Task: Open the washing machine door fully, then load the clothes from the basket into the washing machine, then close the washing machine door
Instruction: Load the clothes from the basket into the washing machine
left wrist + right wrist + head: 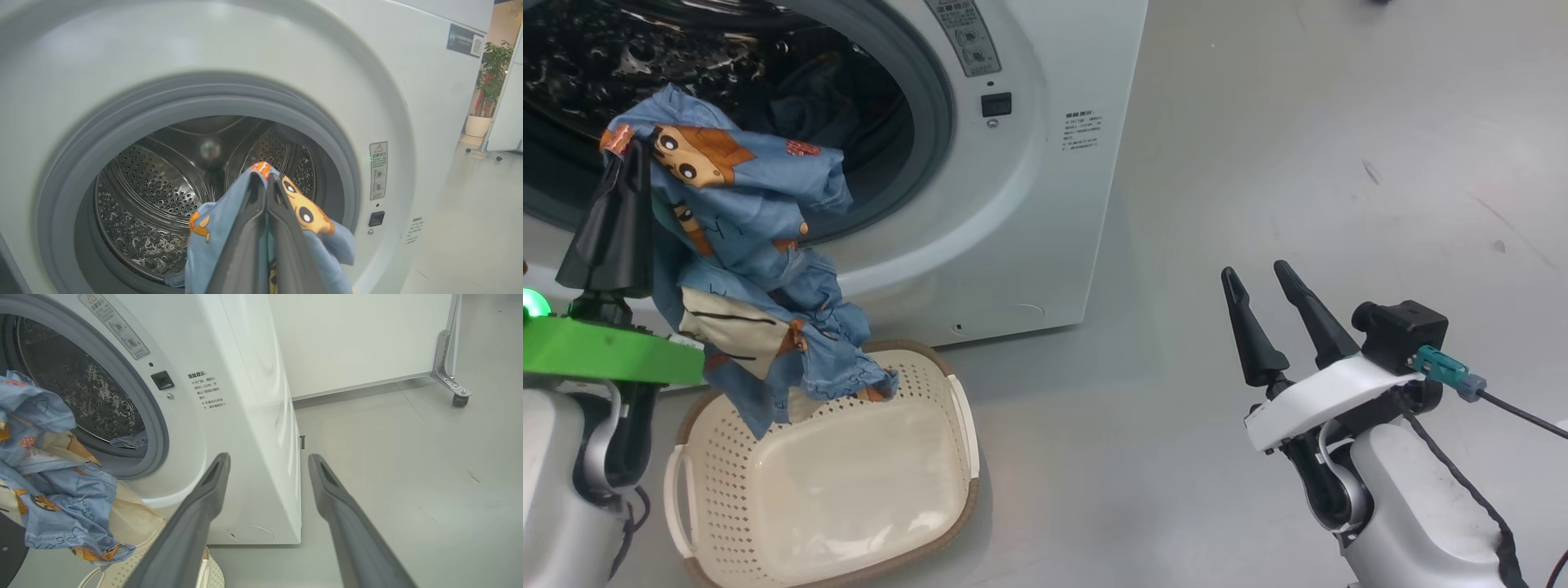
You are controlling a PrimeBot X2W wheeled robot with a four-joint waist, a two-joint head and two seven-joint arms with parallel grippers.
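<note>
Two left fingers [244, 245] clamp clothes [760, 245]; right fingers [196, 516] spread wide, empty.

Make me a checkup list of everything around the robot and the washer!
Surface: grey floor, a few dark scuffs.
Job's things: washer mouth open; clothes hanging before it, over the basket; the basket's visible bottom is bare.
Clutter: nothing seen.
Grippers: left gripper shut on clothes; right gripper open, empty, over the floor.
Cables: black cable from a teal plug on the right wrist.
Surroundings: white panel on a caster; plant.
</note>
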